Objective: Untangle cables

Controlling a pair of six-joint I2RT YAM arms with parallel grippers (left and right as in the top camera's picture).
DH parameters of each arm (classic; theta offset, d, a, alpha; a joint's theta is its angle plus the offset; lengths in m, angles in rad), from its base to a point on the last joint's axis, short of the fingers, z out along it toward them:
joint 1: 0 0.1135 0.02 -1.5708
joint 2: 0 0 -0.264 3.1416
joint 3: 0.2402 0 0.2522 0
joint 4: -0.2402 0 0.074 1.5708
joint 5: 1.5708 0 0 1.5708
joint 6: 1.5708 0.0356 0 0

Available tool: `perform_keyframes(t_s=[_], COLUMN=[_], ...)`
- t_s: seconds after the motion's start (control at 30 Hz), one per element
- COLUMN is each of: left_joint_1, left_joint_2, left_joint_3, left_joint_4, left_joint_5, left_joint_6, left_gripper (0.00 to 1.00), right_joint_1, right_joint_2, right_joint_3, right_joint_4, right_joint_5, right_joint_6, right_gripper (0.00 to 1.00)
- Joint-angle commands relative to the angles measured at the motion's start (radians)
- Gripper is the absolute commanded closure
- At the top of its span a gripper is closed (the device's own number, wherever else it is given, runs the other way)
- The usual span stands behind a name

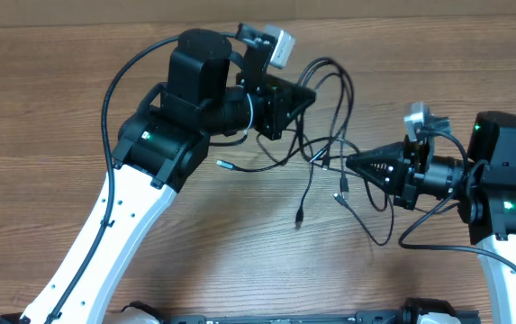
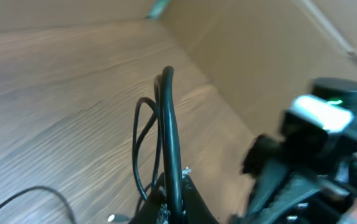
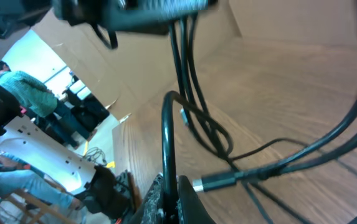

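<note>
Cables [image 1: 330, 135] bunched upper centre-right of overhead frame, plug tips trailing toward centre; left gripper [image 1: 304, 97] clenched on several strands, right gripper [image 1: 351, 164] clenched on another just below-right; separation step in hand, likely; next: draw apart slowly, away from the knot, minding snags.

White arms [image 1: 104, 236] with black joints [image 1: 199, 67] and green lights [image 1: 147, 137].
</note>
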Motion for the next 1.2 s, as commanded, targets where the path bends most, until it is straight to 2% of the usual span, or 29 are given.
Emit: perform_keyframes(t_s=[0.0, 0.23, 0.4, 0.63, 0.77, 0.97, 1.17], left_joint_1=[0.007, 0.007, 0.007, 0.011, 0.029, 0.098, 0.14], left_joint_2=[-0.006, -0.006, -0.006, -0.006, -0.006, -0.006, -0.006], left_joint_3=[0.008, 0.008, 0.008, 0.008, 0.008, 0.008, 0.008], left_joint_4=[-0.044, -0.197, -0.249, -0.298, -0.315, -0.347, -0.362], left_joint_5=[-0.102, -0.155, -0.156, -0.269, -0.303, -0.304, -0.301], left_joint_6=[0.039, 0.042, 0.058, 0.061, 0.016, -0.037, -0.055], left_gripper=[0.96, 0.96, 0.96, 0.96, 0.96, 0.96, 0.96], right_joint_1=[0.003, 0.0, -0.002, -0.003, -0.003, -0.023, -0.111], right_joint_2=[-0.002, -0.002, -0.002, -0.002, -0.002, -0.002, -0.002], right_joint_3=[0.008, 0.008, 0.008, 0.008, 0.008, 0.008, 0.008], right_joint_4=[0.066, 0.29, 0.395, 0.45, 0.449, 0.449, 0.44], right_joint_5=[-0.011, -0.002, 0.085, 0.105, 0.147, 0.239, 0.251], right_joint_6=[0.119, 0.344, 0.421, 0.477, 0.504, 0.605, 0.692], right_gripper=[0.96, 0.96, 0.96, 0.96, 0.96, 0.96, 0.96])
